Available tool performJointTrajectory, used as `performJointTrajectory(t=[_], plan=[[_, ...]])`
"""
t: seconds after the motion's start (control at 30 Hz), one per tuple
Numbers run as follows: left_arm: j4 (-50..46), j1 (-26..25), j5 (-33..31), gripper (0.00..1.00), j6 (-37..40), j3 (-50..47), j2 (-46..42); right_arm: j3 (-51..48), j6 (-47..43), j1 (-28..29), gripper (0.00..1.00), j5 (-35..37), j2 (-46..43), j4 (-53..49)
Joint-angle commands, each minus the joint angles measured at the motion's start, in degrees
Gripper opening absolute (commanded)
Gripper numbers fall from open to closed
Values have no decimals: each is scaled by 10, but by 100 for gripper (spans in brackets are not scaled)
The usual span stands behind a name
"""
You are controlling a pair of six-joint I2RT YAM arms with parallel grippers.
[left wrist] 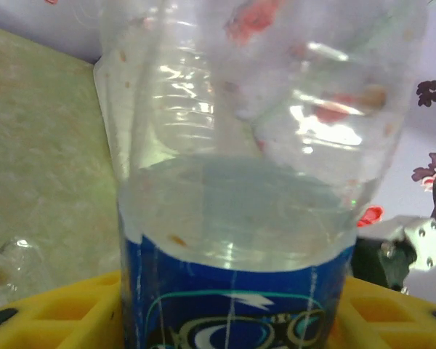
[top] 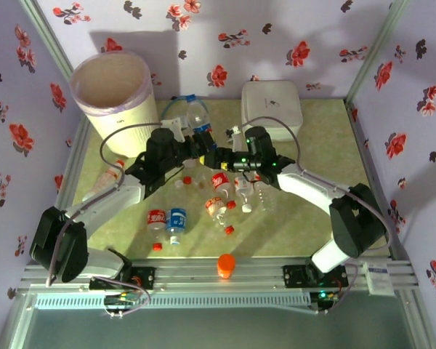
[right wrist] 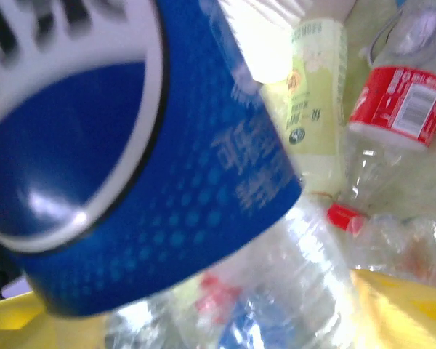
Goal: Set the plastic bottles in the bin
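The left gripper (left wrist: 232,323) is clamping a clear plastic bottle with a blue label (top: 198,116) just right of the tall cream-white cylindrical bin (top: 120,120), its long axis pointing away from the arms. The right gripper (top: 218,157) is hovering alongside; it is apart.

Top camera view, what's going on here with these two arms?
The left gripper is shut on a blue-labelled bottle. The right gripper is up against a blue label too; whether it grips is unclear. Many loose bottles lie scattered on the table, and the bin stands at the far left corner.
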Motion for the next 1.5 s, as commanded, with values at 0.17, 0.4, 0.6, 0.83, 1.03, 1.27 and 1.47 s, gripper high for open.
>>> performJointTrajectory(t=[0.17,0.4,0.6,0.83,1.03,1.27,1.47], plan=[[-49,19,-4,52,51,70,5,37,-140,-81,99,-2,-113,-226],[-220,87,5,50,150,235,5,2,-165,-138,99,56,-204,-295],[-375,234,-17,47,232,410,40,-26,-161,-148,99,126,-228,-328],[-377,348,-123,29,302,462,77,-26,-165,-155,98,162,-232,-349],[-520,386,-130,6,366,611,216,-28,-171,-157,98,201,-231,-376],[-740,385,-119,0,431,852,409,-34,-158,-178,98,271,-247,-418],[-805,381,-116,0,468,898,485,-46,-147,-191,99,293,-249,-419]])
